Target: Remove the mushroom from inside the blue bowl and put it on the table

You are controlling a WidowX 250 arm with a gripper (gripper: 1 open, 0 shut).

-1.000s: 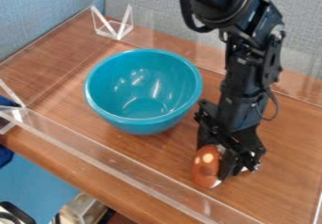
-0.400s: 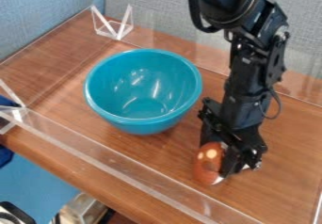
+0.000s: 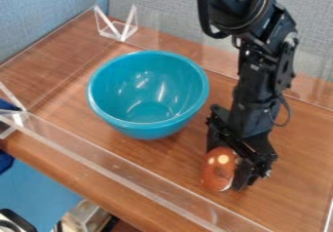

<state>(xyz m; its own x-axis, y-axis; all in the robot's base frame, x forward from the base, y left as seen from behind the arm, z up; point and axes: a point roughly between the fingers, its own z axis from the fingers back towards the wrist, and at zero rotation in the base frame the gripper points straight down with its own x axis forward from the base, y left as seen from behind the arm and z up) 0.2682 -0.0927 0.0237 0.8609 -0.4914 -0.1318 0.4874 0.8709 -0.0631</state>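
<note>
End effector (image 3: 229, 171) spread around one mushroom (image 3: 219, 170) on the table (image 3: 65, 75), beside one blue bowl (image 3: 147, 94).

Black arm came in from top of view, upper links bulky, forearm dropping near vertical. Wrist straight, gripper (image 3: 235, 168) pointed straight down at lower right, tips close to the surface. Jaws stood apart, one finger each side, not clamped.

Even, bright indoor light fell across the table (image 3: 78, 65); glare glinted inside the blue bowl (image 3: 147, 96), while fine detail stayed soft.
</note>
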